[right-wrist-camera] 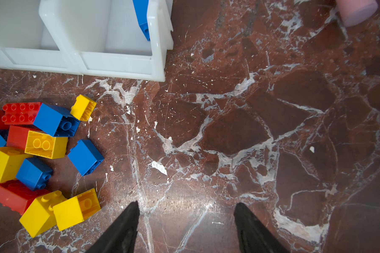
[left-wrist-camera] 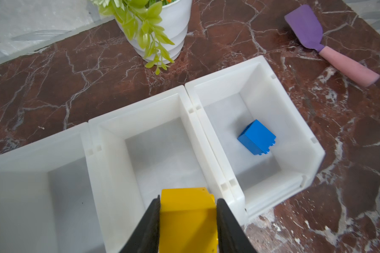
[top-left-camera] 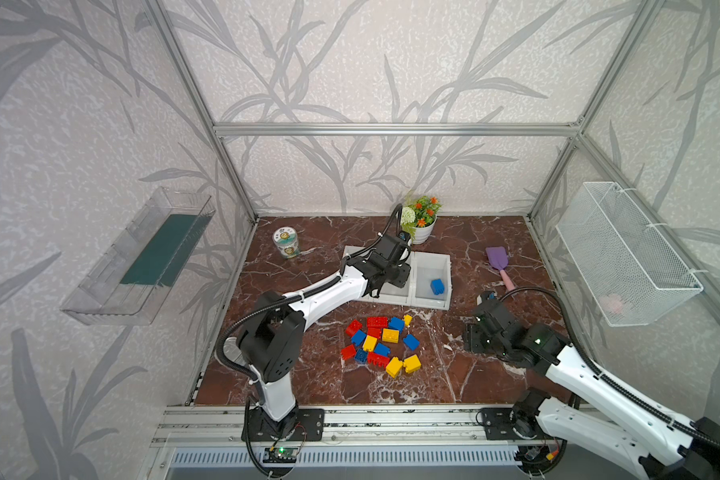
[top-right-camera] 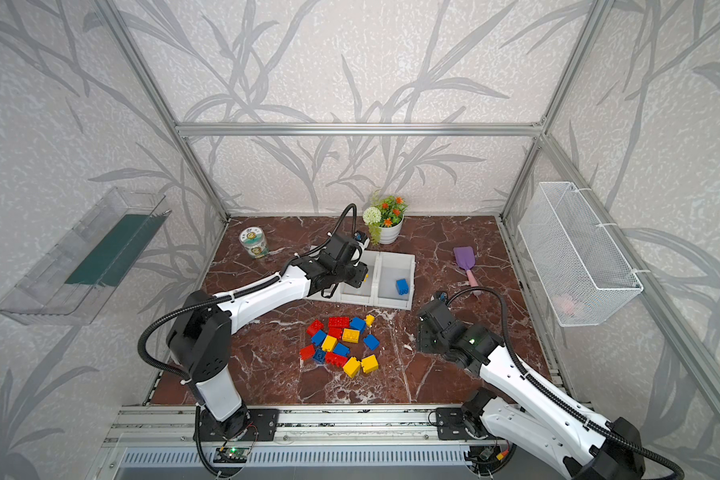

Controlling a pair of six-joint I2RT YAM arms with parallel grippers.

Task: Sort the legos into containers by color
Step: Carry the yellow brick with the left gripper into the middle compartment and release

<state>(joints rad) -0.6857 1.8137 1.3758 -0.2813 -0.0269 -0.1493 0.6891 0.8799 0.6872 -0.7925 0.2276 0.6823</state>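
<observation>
Three joined white containers (top-left-camera: 431,305) stand at the back middle of the table. My left gripper (left-wrist-camera: 188,199) hangs over the middle bin (left-wrist-camera: 140,109), opening around a yellow lego (left-wrist-camera: 187,219) that touches both jaws. Most of that gripper (top-left-camera: 400,278) covers the middle bin in both top views. A single blue lego (left-wrist-camera: 257,138) lies in the right-hand bin (left-wrist-camera: 294,114). Several loose red, yellow and blue legos (top-left-camera: 381,345) form a pile in front of the bins. Right of the pile, my right gripper (right-wrist-camera: 187,204) is open above bare table, nothing between its fingers.
A potted plant (top-left-camera: 422,228) stands just behind the bins and a small can (top-left-camera: 285,243) at the back left. A purple spatula (top-left-camera: 497,259) lies right of the bins. A wire basket (top-left-camera: 624,253) hangs on the right wall, a clear tray (top-left-camera: 138,257) on the left.
</observation>
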